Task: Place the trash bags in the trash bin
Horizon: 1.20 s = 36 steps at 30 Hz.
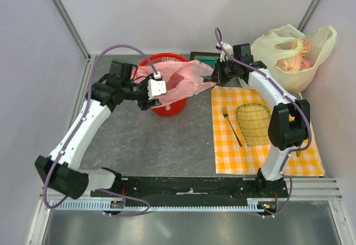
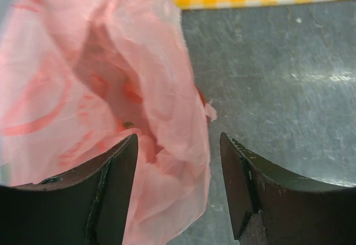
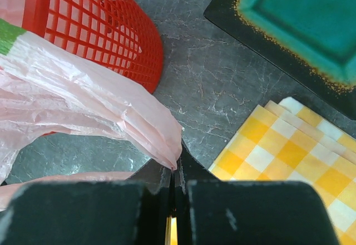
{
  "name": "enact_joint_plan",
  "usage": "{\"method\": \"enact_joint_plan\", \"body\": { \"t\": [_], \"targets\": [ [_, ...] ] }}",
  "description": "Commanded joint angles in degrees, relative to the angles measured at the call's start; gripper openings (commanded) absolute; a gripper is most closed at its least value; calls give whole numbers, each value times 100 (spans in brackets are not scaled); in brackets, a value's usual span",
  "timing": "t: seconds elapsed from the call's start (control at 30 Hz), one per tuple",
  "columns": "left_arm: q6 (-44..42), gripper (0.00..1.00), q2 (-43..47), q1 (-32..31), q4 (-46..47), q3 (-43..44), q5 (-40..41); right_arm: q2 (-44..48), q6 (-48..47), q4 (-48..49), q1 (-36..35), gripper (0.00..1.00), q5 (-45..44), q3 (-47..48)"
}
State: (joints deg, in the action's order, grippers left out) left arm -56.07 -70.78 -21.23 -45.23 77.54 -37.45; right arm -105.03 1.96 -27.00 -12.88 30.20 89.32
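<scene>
The pink translucent trash bag [image 1: 181, 81] is stretched over the red mesh trash bin [image 1: 167, 107] at the back middle of the table. My right gripper [image 1: 213, 79] is shut on the bag's right end; in the right wrist view the bag [image 3: 100, 100] is pinched at the gripper [image 3: 177, 164], with the bin [image 3: 94, 28] upper left. My left gripper [image 1: 149, 96] is open over the bin's left side. In the left wrist view the bag [image 2: 100, 89] hangs between the spread fingers [image 2: 114, 178], touching the left one.
A yellow checked cloth [image 1: 261, 131] lies to the right with a fork [image 1: 232, 127] and a woven basket [image 1: 253, 123]. A pale yellow-green bag [image 1: 292, 55] stands at the back right. A dark tray with a green dish [image 3: 300, 22] lies behind the cloth.
</scene>
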Motion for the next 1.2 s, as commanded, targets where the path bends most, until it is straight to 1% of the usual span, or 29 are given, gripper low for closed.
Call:
{"method": "enact_joint_plan", "body": {
  "t": [0.0, 0.13, 0.2, 0.23, 0.27, 0.37, 0.43, 0.47, 0.53, 0.57, 0.63, 0.67, 0.73, 0.77, 0.83, 0.87, 0.9, 0.93, 0.97, 1.03, 1.1, 1.17],
  "targets": [
    [-545, 68, -436, -144, -513, 350, -105, 106, 68, 152, 23, 0, 145, 279],
    [-738, 68, -726, -241, -434, 253, 141, 80, 94, 160, 5, 0, 153, 262],
    [-747, 64, -875, -285, -347, 209, 308, 88, 68, 160, -12, 0, 145, 253],
    [-791, 60, -919, -302, -355, 209, 326, 106, 51, 152, -4, 0, 136, 218],
    [-808, 48, -954, -320, -355, 209, 387, 132, 24, 160, -4, 0, 110, 200],
    [-949, 33, -1069, -338, -451, 227, 405, 202, -125, 64, -12, 0, 48, 103],
    [-1159, 28, -1104, -355, -687, 244, 414, 229, -152, -41, -3, 0, -5, 7],
    [-1247, 23, -1104, -355, -793, 270, 423, 255, -308, -50, -4, 0, -14, -28],
    [-1405, 17, -1131, -355, -1039, 315, 423, 273, -362, -147, 14, 0, -31, -98],
    [-1415, 11, -1122, -355, -1084, 323, 397, 282, -371, -182, 5, 0, -23, -125],
    [-1415, 7, -1026, -355, -1206, 420, 257, 325, -415, -348, -3, 2, 169, -116],
    [-1415, 2, -973, -355, -1451, 507, 30, 404, -528, -480, 5, 9, 301, -73],
    [-1450, 2, -867, -355, -1724, 771, -200, 553, -722, -918, 14, 19, 582, 6],
    [-1502, 2, -763, -364, -2074, 867, -384, 763, -801, -1016, 31, 38, 662, -11],
    [-1677, 2, -700, -381, -2453, 1140, -578, 1019, -1021, -1393, 110, 61, 820, -29],
    [-1809, 2, -683, -381, -2673, 1228, -753, 1246, -1126, -1561, 137, 79, 952, 6],
    [-1958, 2, -691, -390, -3180, 1359, -824, 1335, -1423, -1754, 163, 85, 997, 85],
    [-2195, 2, -691, -399, -3367, 1387, -877, 1432, -1583, -2199, 207, 95, 1049, 312],
    [-2284, 2, -674, -399, -3508, 1378, -1000, 1598, -1706, -2378, 225, 98, 1172, 436],
    [-2617, 2, -499, -443, -3738, 1081, -1062, 1757, -2005, -2799, 234, 98, 1278, 839],
    [-2716, 2, -218, -565, -3590, 651, -931, 1907, -1998, -2898, 234, 98, 1453, 1051],
    [-2672, 2, -42, -794, -3370, 421, -739, 1899, -1769, -2907, 155, 98, 1559, 1359]
  ]
}}
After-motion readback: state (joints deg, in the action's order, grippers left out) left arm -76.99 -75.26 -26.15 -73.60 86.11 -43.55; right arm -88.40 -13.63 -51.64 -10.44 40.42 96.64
